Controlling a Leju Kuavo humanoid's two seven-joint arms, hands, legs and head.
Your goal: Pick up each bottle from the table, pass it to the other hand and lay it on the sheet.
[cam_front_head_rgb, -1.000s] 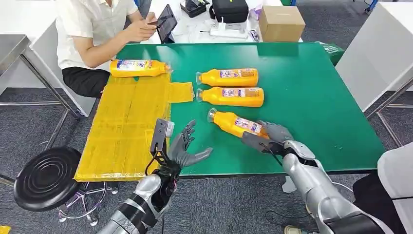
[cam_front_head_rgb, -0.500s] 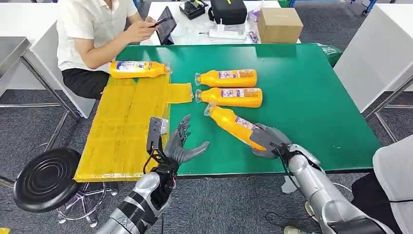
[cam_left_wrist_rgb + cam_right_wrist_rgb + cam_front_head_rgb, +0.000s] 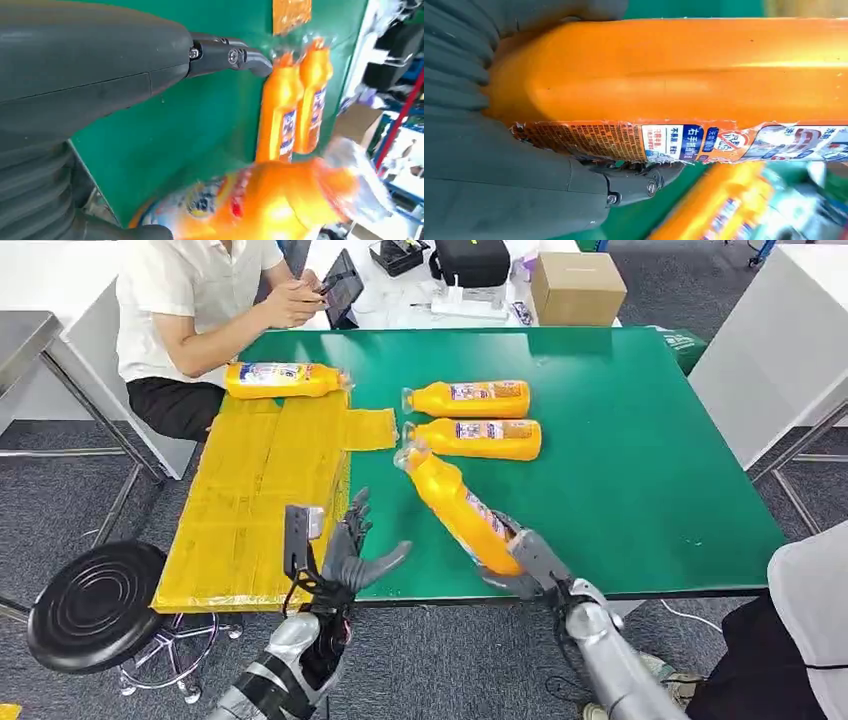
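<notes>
Right robot hand (image 3: pixel 522 562) grips an orange bottle (image 3: pixel 456 506) by its base end near the table's front edge, at about 5 o'clock of the green table (image 3: pixel 640 440); the right wrist view confirms fingers wrapped round the lower body beside the label. The bottle is lifted at a slant, its clear cap pointing toward 11 o'clock, close to the nearer of the two bottles lying side by side (image 3: pixel 474 438) at mid-table, though whether they touch cannot be told. Left robot hand (image 3: pixel 352 548) hangs at about 7 o'clock, just off the front edge beside the yellow sheet (image 3: pixel 250 500), holding nothing, fingers spread and palm turned toward the bottle. One bottle already laid (image 3: pixel 283 379) rests at the far end of the sheet, at 11 o'clock.

Judged from this, the step in hand is the pass from right to left. To do it well, the right robot hand should swing the cap end toward 9 o'clock so the bottle's middle arrives in the waiting palm, keeping the cap away from the lying pair. The left robot hand should close round the free stretch of the body above the right one's grasp, and the right should let go only once that hold looks firm. A base-end grip makes the bottle likely to droop or twist, so a slow, level carry seems wise
</notes>
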